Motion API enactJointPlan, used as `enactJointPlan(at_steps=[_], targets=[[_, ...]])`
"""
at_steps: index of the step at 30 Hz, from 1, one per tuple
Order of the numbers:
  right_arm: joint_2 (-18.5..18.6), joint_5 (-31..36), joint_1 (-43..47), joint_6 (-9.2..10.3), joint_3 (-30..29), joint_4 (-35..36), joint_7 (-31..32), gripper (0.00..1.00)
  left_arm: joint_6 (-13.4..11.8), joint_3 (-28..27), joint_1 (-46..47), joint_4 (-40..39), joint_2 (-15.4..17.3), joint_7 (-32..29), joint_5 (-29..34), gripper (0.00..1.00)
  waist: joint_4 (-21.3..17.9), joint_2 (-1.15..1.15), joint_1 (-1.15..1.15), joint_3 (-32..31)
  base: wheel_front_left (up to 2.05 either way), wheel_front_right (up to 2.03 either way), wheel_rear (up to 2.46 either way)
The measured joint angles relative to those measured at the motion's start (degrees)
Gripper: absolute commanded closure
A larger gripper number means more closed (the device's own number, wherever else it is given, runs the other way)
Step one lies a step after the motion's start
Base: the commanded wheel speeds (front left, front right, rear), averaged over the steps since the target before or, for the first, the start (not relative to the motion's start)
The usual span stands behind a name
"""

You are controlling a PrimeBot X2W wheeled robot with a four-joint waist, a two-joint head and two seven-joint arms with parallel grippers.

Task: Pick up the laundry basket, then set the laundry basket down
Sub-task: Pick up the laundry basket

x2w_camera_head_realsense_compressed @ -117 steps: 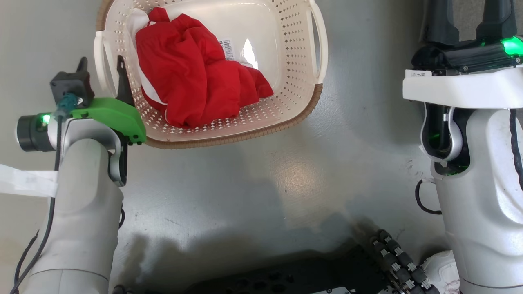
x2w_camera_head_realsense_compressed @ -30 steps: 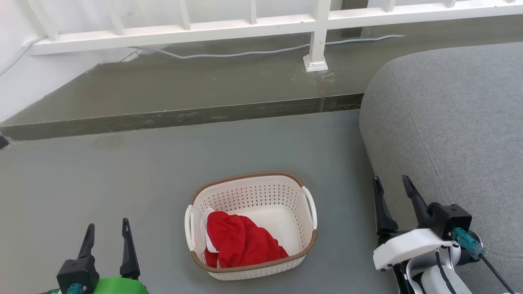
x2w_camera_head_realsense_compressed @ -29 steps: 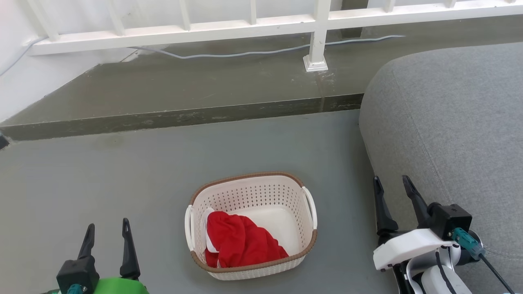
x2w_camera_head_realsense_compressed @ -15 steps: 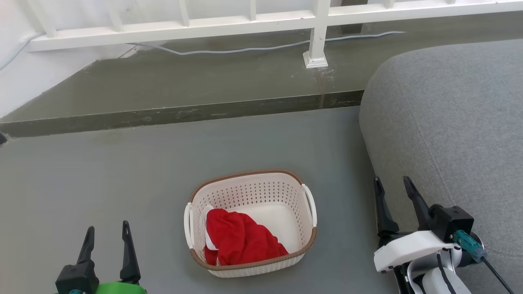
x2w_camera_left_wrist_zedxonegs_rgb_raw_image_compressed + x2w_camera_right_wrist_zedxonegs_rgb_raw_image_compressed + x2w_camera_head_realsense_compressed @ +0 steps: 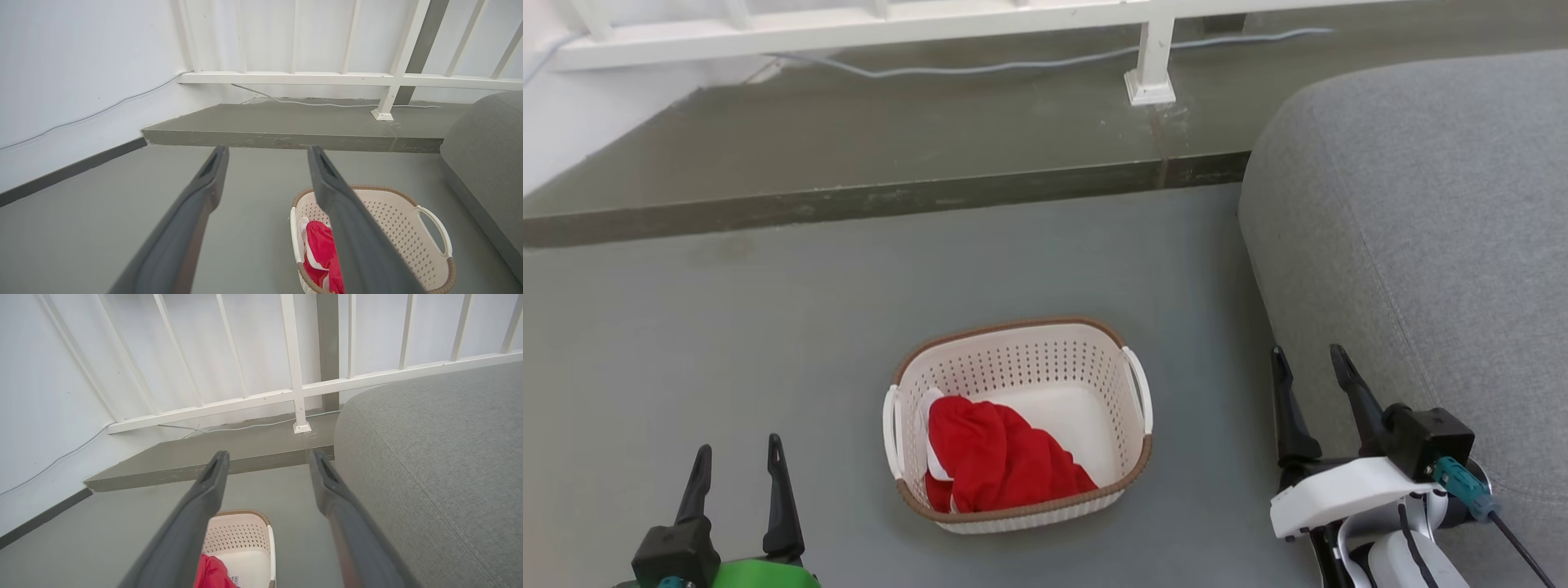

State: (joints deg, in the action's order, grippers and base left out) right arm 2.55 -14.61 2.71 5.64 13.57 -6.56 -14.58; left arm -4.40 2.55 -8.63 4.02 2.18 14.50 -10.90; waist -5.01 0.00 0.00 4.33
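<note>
Laundry basket (image 5: 1029, 367) sits on the floor (image 5: 727, 343) between my left hand (image 5: 739, 447) and right hand (image 5: 1305, 353), both spread apart, empty, well clear of it. Nothing's lifted right now; can't tell if pickup's done.

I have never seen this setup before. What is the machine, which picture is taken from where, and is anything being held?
It is a wheeled robot with two arms, each ending in two long dark jaws. The head view looks down from the robot's head: the left gripper is at the lower left and the right gripper at the lower right. Each wrist view looks along that arm's own jaws. On the grey floor stands the laundry basket, cream with a brown rim, and a red garment lies inside it. A grey upholstered seat is on the right and a white railing is behind. Both pairs of jaws are apart and hold nothing; neither touches the basket.
</note>
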Motion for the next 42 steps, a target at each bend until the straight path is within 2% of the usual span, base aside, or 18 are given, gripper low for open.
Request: enactJointPlan(at_steps=[9, 18, 30, 42], targets=[[0.00, 0.02, -2.55, 0.00, -0.19, 0.93, 0.00, 0.00, -0.18, 0.48, 0.59, -1.16, 0.03, 0.00, 0.66, 0.00, -0.25, 0.00, 0.00, 3.55, 0.00, 0.00, 0.00], [0.02, 0.37, -8.26, -0.02, -0.27, -0.57, 0.00, 0.00, -0.16, 0.83, 6.83, 1.26, 0.15, 0.00, 1.08, 0.00, -0.28, 0.00, 0.00, 9.39, 0.00, 0.00, 0.00], [0.07, -0.07, -16.53, -0.46, -0.48, -8.75, 0.00, 0.00, -0.05, 1.13, 16.36, 10.45, 0.12, -0.56, 0.45, 0.00, 0.32, 0.00, 0.01, 18.72, 0.00, 0.00, 0.00], [0.32, -1.76, -26.44, -0.45, -0.29, -20.52, 0.92, 0.00, 1.47, 4.08, 28.35, 18.44, -0.07, -1.94, 0.09, 0.00, 1.47, 0.00, 0.01, 28.47, 0.00, 0.00, 0.00]])
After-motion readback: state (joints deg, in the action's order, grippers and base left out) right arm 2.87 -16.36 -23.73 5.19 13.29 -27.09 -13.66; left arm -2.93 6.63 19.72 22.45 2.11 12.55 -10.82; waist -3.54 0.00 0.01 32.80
